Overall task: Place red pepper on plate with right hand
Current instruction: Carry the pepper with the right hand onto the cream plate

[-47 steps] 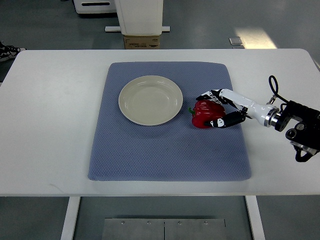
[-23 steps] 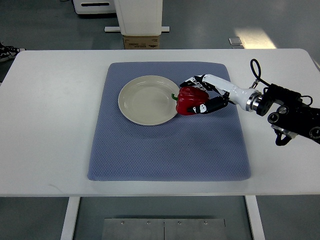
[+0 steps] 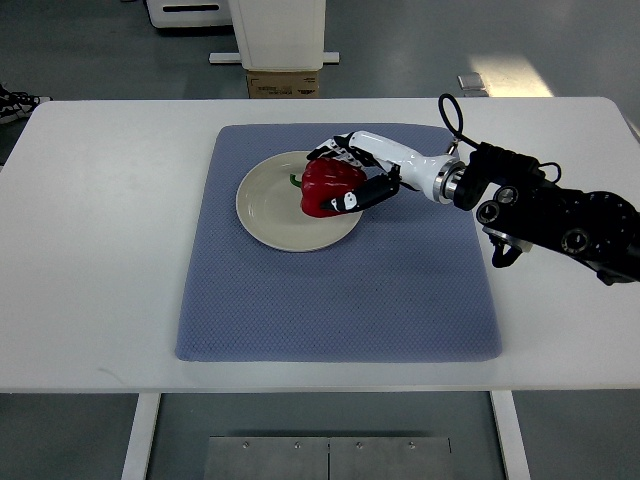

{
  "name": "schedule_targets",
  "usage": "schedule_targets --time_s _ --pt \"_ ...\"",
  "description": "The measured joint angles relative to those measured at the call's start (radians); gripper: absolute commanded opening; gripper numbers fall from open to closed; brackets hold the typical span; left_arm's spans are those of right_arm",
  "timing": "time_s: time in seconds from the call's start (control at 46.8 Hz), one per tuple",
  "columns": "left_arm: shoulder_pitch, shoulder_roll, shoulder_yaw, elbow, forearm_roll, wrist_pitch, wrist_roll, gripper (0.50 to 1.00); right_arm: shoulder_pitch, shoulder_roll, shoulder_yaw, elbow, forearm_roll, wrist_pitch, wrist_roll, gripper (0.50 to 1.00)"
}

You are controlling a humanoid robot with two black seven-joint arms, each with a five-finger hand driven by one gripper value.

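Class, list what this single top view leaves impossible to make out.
1. Whether the red pepper touches the plate or hangs above it: steep angle.
2. The pepper's right side: covered by the right hand.
3. Box behind table: mostly hidden by its edge.

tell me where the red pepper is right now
In the top view, the red pepper is gripped in the right hand over the right part of the cream plate, which sits on the blue mat. Whether it touches the plate is unclear.

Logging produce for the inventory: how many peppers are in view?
1: the red pepper, held in the right hand over the plate. None appears hidden.
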Motion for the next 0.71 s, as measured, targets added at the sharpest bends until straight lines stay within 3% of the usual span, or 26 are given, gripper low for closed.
schedule_targets --time_s 0.705 --pt "0.000 0.000 0.000 0.000 -0.001 0.000 0.000 1.000 0.000 0.226 0.078 -0.167 0.000 -0.032 -0.157 0.500"
